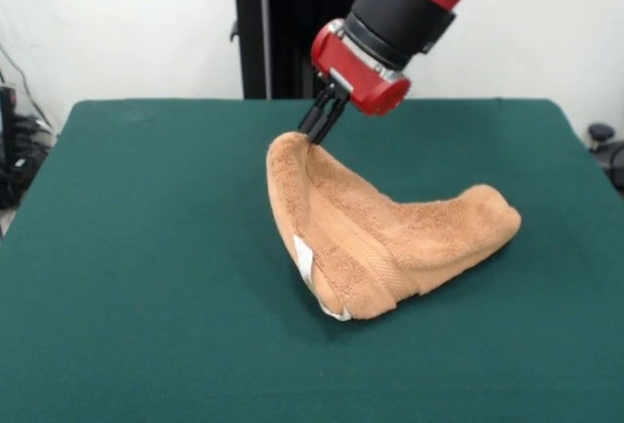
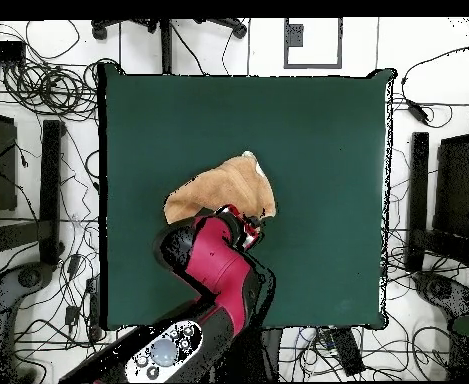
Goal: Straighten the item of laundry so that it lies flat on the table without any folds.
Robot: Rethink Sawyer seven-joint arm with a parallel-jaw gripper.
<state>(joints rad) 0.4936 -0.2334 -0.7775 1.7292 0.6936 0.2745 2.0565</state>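
Holding: the gripper [image 1: 317, 133] has its two dark fingers pressed together on a high fold of the towel [image 1: 390, 243], pinching the cloth at its top edge.
Towel shape: bunched and folded over itself, one side lifted into a ridge under the gripper, the rest slumped on the table [image 1: 127, 277]; a woven band and a small white tag [image 1: 304, 259] show at the raised end that faces the front camera.
Towel place: around the middle of the tabletop, well clear of all four edges; in the overhead view it sits a little nearer the left edge, partly hidden by the arm [image 2: 218, 265].
Step in hand: judged a lift-and-drag to open the fold; the towel is far from flat.
Next move calls for: likely pulling the pinched edge outward, away from the heaped part, low enough that the cloth unrolls, not lifts whole, then letting go once it lies spread.
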